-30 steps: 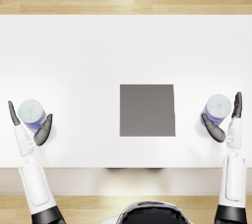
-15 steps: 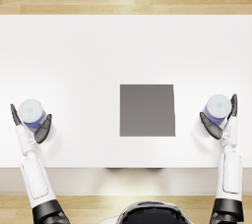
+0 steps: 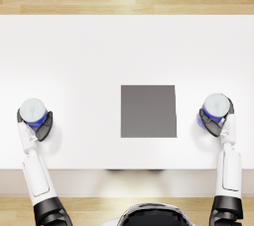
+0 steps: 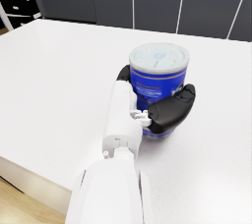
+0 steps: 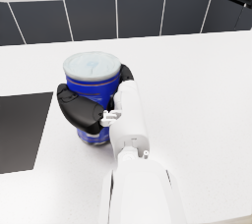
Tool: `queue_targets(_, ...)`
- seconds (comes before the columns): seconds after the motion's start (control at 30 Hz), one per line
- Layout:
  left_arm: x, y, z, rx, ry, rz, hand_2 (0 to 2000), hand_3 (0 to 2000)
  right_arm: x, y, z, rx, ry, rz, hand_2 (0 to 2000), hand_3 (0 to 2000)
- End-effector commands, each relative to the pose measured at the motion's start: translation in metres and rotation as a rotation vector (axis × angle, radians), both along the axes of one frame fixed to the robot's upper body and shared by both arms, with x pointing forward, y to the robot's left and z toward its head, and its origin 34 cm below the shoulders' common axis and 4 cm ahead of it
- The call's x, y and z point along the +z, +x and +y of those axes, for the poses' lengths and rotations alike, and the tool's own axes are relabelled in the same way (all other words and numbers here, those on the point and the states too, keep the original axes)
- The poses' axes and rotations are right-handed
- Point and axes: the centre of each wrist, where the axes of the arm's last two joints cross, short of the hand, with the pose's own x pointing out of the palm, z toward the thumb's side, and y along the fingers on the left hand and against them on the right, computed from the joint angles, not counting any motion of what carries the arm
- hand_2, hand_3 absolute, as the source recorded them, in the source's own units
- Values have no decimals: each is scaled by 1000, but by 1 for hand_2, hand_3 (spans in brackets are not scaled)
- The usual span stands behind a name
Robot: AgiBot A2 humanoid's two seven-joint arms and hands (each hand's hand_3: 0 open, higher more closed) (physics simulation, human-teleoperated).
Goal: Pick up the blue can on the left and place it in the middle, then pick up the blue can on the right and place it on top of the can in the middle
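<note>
2 rigid, smooth-sided blue cans stand on the white surface (image 3: 99, 51): the left can (image 3: 33, 113) gripped mid-wall by our left robot hand (image 3: 40, 126), the right can (image 3: 216, 109) by our right robot hand (image 3: 212, 122); both look light but slippery, so we judge mid-height wraps safest

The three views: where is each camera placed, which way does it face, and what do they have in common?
Head view: looks steeply down at the white table and grey mat; both arms show.
Left wrist view: looks along the left forearm at the left hand wrapped around the left blue can.
Right wrist view: looks along the right forearm at the right hand around the right blue can.
Shared: the head view shows both cans too.
</note>
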Motion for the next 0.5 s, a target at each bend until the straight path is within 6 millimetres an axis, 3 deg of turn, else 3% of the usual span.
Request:
queue_targets(0.03,47,4,-21,-80,83,-166,2000,1520,39,-1,7,21,-18,-149,2000,1520)
queue_targets(0.1,72,7,-51,-191,135,-253,2000,1520,66,-3,17,59,-33,-252,2000,1520)
queue_targets(0.17,82,12,-79,-315,161,-284,2000,1520,86,-3,26,95,-43,-327,2000,1520)
queue_targets(0.3,89,21,-132,-516,178,-308,2000,1520,121,-13,41,153,-57,-465,2000,1520)
queue_targets(0.4,93,27,-159,-602,175,-322,2000,1520,136,-15,44,162,-60,-525,2000,1520)
queue_targets(0.5,98,36,-186,-675,28,-343,2000,1520,148,-15,48,183,-60,-570,2000,1520)
